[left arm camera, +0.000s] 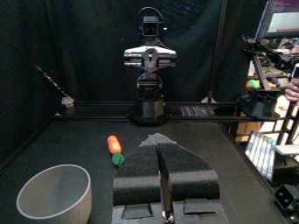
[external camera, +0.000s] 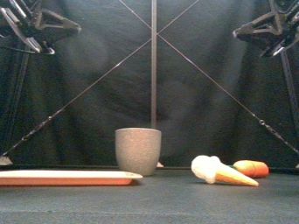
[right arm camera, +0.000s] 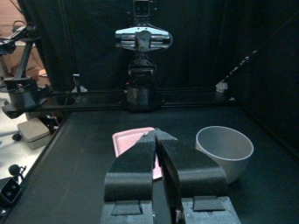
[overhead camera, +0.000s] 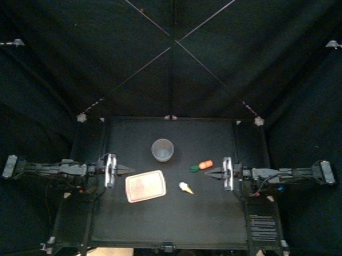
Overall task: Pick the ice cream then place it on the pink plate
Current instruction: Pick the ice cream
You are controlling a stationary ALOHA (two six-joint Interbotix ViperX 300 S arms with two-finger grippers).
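Observation:
The ice cream (overhead camera: 187,187) (external camera: 219,171), a white scoop on an orange cone, lies on its side on the table right of the pink plate (overhead camera: 146,186) (external camera: 68,178) (right arm camera: 132,140). In both wrist views the ice cream is hidden behind the jaws. My left gripper (overhead camera: 118,172) (left arm camera: 162,141) hovers shut at the table's left, near the plate's far left corner. At the table's right, level with the ice cream's far side, my right gripper (overhead camera: 222,172) (right arm camera: 159,136) is shut too. Neither touches anything.
A tall grey speckled cup (overhead camera: 163,150) (external camera: 138,150) (left arm camera: 52,194) (right arm camera: 225,147) stands upright behind the plate. A toy carrot (overhead camera: 206,163) (external camera: 250,168) (left arm camera: 114,147) lies right of the cup, just behind the ice cream.

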